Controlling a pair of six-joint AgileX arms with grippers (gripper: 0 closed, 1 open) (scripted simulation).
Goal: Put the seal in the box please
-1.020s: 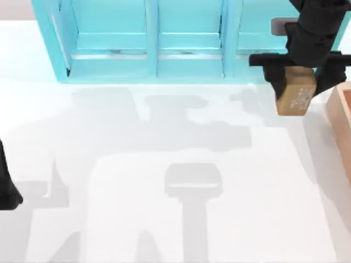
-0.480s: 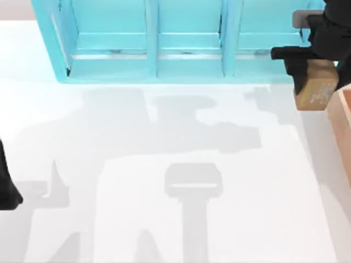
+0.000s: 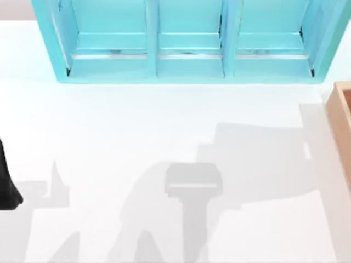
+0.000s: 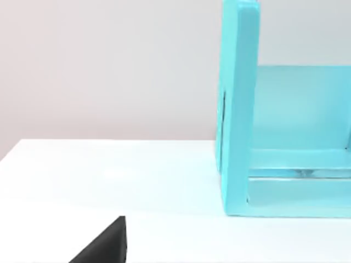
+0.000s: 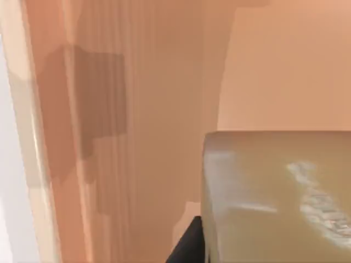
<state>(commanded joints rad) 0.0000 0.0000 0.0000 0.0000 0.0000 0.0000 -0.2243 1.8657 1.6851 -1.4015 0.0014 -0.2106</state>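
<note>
— One arm is parked: my left arm [image 3: 6, 186] sits at the table's [image 3: 164, 126] left edge. How its fingers stand, I cannot tell.

— And the seal [image 5: 277, 197]?

— In the right wrist view it hangs over the box's [image 5: 137, 109] orange inside, a dark finger [image 5: 186, 244] against its side, so it looks pinched.

— The box itself?

— At the table's right edge, just below the turquoise shelf [image 3: 186, 41].

Readable text: none | seal [image 5: 277, 197]: faint whitish marks on one face, too blurred to read as letters or numbers | box [image 3: 339, 112]: plain walls, no label | turquoise shelf [image 3: 189, 41]: no lettering or signs | worktop [image 3: 164, 126]: unmarked
</note>
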